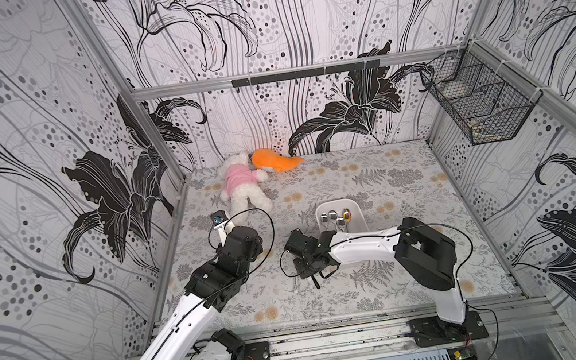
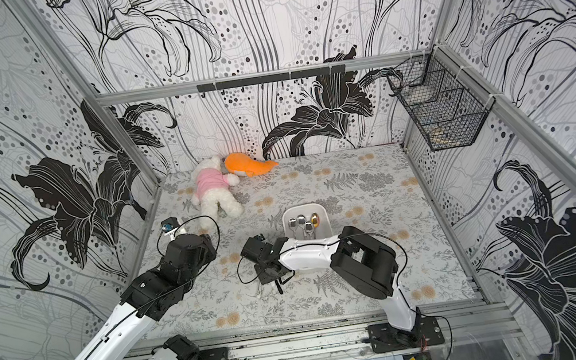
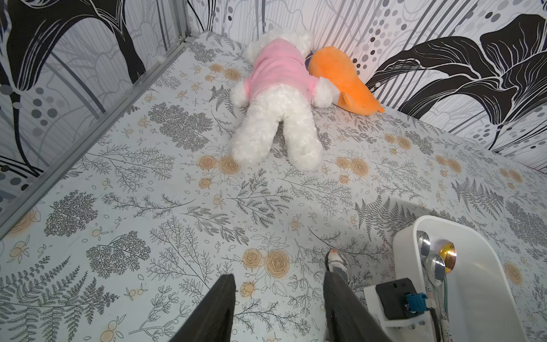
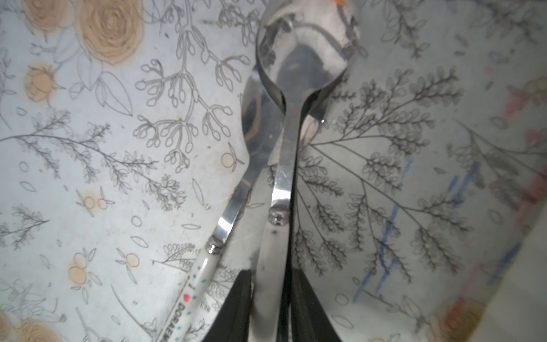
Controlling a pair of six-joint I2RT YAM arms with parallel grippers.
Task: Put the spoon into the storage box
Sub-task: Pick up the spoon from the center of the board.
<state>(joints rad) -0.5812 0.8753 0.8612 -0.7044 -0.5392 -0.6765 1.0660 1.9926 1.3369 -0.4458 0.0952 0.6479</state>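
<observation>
The spoon [image 4: 302, 56] is shiny steel with a white handle, and my right gripper [image 4: 270, 275] is closing on that handle. Its bowl lies over a second spoon [image 4: 257, 127] whose handle is printed with dots and letters. In both top views the right gripper [image 1: 309, 275] is low over the table, just left of and nearer than the storage box [image 1: 335, 203]. This white storage box [image 2: 302, 207] holds several spoons, one of them golden [image 1: 347, 214]. My left gripper [image 3: 279, 284] hangs open over bare table, with a spoon bowl [image 3: 336, 260] showing past one finger.
A white plush bear in a pink shirt [image 1: 241, 187] and an orange plush toy [image 1: 274, 160] lie at the back left of the table. A black wire-mesh basket [image 1: 482, 104] hangs on the right wall. Patterned walls close in the table on three sides.
</observation>
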